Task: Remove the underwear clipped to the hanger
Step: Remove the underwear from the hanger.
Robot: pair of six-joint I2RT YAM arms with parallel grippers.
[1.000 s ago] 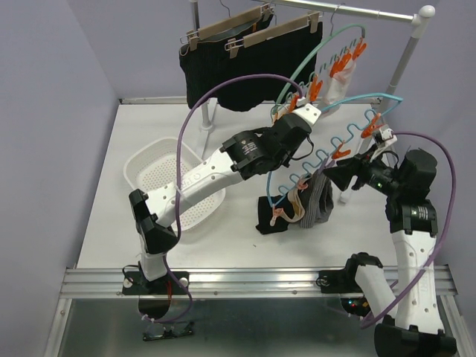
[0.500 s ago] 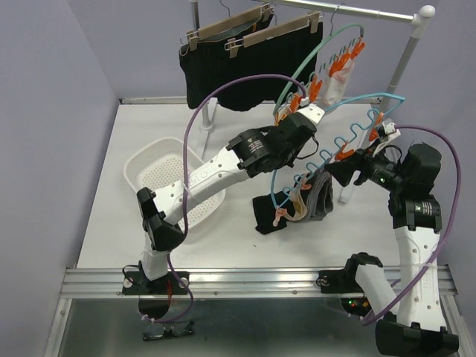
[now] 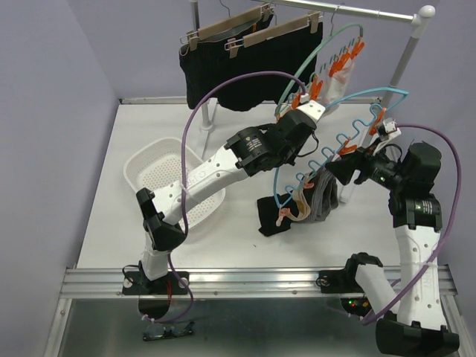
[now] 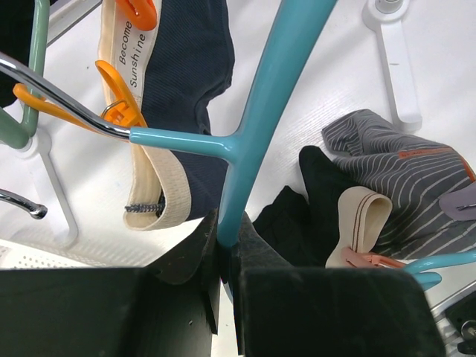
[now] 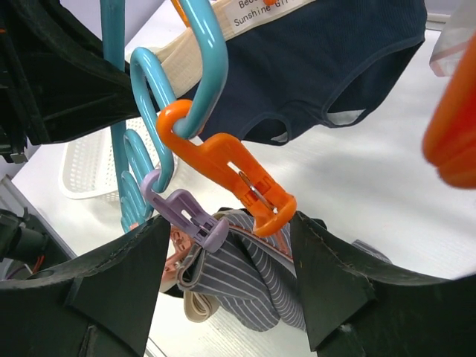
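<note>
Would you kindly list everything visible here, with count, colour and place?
teal plastic hanger: one, teal, tilted between the arms.
black boxer shorts: two, black, on wooden hangers at the metal rail.
navy cloth brief: one, navy, pegged to the green hanger.
grey-striped cloth brief: one, grey, pegged lower down.
white-pink cloth piece: one, pegged near the rail.
orange plastic pegs: several, orange, along the teal hanger.
lilac plastic peg: one, lilac, beside an orange peg.
white plastic basket: one, white, left on the table.
left gripper: shut on the teal plastic hanger.
right gripper: open around those pegs.
</note>
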